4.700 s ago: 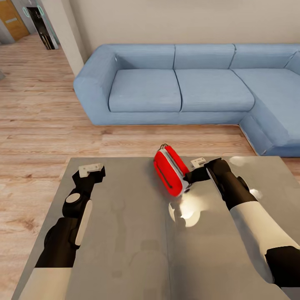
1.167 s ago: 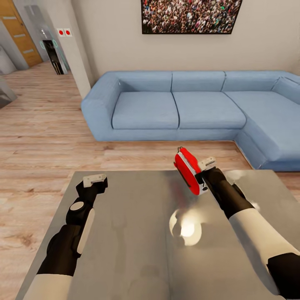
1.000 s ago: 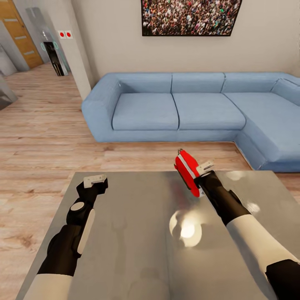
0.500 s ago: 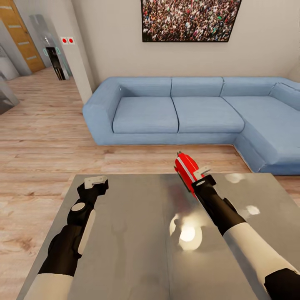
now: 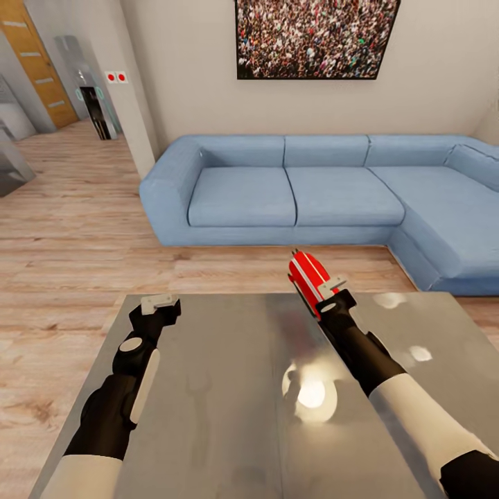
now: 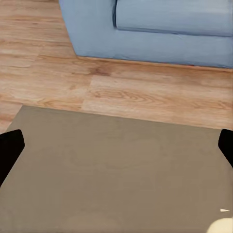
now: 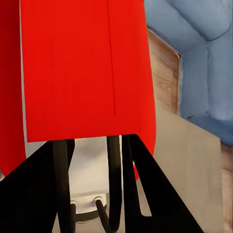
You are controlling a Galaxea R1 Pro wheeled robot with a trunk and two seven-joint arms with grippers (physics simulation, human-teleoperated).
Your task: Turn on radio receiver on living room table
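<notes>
1. Red radio receiver (image 5: 308, 273) is held up tilted by the right gripper, above the far side of the grey tabletop (image 5: 229, 388), near its far edge and right of centre in the head view.
2. Right gripper (image 5: 331, 291) is right up against the receiver's near side. Right wrist view: red face (image 7: 82, 68) with a thin dark line down it fills most of the shot, thin metal handle loops (image 7: 112, 194) and a white end panel (image 7: 90, 177) below it.
3. Right fingers (image 7: 160, 194) — dark shapes straddling the receiver's end in the wrist view, so they sit around it and hold it.
4. Left gripper (image 5: 160, 303) hovers over the tabletop's far left corner, well apart from the receiver. Left fingers (image 6: 9, 148) show at both sides of the left wrist view — spread wide, nothing between them but bare tabletop.
5. Behind the tabletop: light wood floor (image 5: 76, 235), then a blue corner sofa (image 5: 291, 190) against the white wall, crowd picture (image 5: 315, 38) above it.
6. Bright light reflection (image 5: 308, 394) on the tabletop, beside the right forearm.
</notes>
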